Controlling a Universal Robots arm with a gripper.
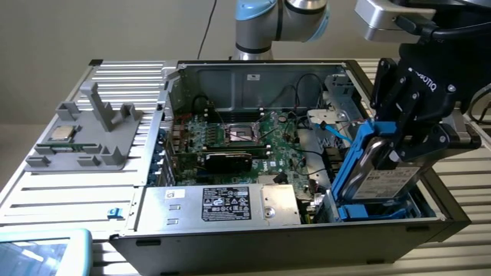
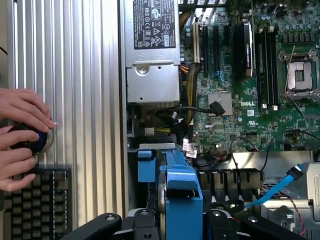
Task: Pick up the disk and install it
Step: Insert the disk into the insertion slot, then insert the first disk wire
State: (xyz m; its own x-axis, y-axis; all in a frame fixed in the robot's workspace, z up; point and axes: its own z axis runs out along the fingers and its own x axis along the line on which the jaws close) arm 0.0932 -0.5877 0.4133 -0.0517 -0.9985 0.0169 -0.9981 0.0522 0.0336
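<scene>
Ribbed metal table (image 1: 46, 190) carries the open computer case (image 1: 253, 236). Lower right in the exterior view, my gripper (image 1: 403, 152) clamps the disk (image 1: 381, 181) between its fingers, on edge above the blue drive bay (image 1: 376, 211); I judge this posture suits sliding it straight in.

"robotiq" in white on gripper (image 1: 392, 150) housing, above its jaws. "dell" in white on motherboard (image 2: 248, 103), out beyond the tool. psu (image 2: 152, 30) label on the power supply and disk (image 1: 386, 181) label between the jaws: print too small to read.
</scene>
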